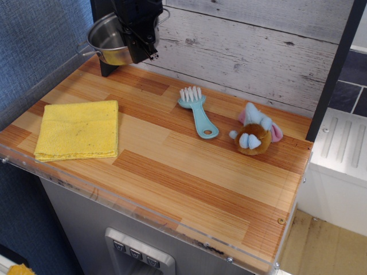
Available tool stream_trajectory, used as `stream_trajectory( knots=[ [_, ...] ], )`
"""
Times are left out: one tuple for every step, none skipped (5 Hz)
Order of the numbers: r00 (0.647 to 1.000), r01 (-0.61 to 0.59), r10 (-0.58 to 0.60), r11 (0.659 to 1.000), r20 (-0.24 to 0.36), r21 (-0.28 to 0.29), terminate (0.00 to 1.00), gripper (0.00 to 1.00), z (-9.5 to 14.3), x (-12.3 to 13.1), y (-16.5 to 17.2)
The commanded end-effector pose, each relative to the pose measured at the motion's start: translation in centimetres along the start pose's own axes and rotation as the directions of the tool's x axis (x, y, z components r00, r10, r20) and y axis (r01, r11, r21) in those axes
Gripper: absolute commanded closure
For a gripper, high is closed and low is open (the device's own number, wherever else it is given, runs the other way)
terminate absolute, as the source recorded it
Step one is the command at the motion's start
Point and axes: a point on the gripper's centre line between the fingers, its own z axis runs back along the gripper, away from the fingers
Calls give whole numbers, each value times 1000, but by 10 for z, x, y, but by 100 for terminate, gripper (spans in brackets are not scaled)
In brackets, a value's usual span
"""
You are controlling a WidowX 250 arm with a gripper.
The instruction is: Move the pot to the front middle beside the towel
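Observation:
The shiny steel pot [107,41] hangs in the air above the table's back left corner, tilted, with a wire handle sticking out to the left. My black gripper [146,52] is shut on the pot's right rim and holds it well above the wood. The yellow towel [78,129] lies flat at the front left of the table, below and in front of the pot, apart from it.
A teal brush [196,110] lies bristles-up at the back middle. A brown and light blue plush toy [254,134] sits to its right. A black post [104,60] stands at the back left behind the pot. The wooden table top [189,177] ends in a clear front edge.

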Motion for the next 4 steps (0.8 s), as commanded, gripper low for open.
stream_trajectory(
  knots=[
    [987, 130, -131, 991, 88, 13, 0, 100, 44, -13, -39],
    [974, 208, -205, 978, 92, -14, 0, 100, 45, -31, -67],
    [964, 256, -253, 966, 76, -37, 0, 100, 39, -48, -85],
    [945, 325, -321, 943, 67, -69, 0, 100, 26, -58, -107]
  ],
)
